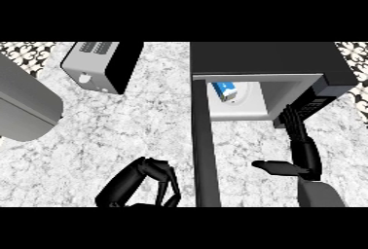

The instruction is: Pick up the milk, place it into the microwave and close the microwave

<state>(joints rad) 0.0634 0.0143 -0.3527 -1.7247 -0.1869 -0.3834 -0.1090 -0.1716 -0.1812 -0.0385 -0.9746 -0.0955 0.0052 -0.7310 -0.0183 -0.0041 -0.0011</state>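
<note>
Milk (pixel 225 91) lies inside the open microwave (pixel 287 63) at one o'clock — a blue-and-white carton, long axis running from eleven to five o'clock, no lettering legible. The door (pixel 205 146) stands open, edge-on. Right hand (pixel 302 146) — fingers straight, holding nothing — reaches the oven's mouth. Left hand (pixel 140 187) curls empty at seven o'clock; toaster (pixel 101 65) at eleven.

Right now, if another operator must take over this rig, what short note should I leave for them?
Left hand: low on the counter, fingers curled, holding nothing.
Right hand: open, fingers straight, tips at the front of the microwave.
Milk: already inside the microwave, lying on its white floor.
Microwave door: open, standing out toward the robot.
Done: milk picked and placed.
Left: swing the door shut.
</note>
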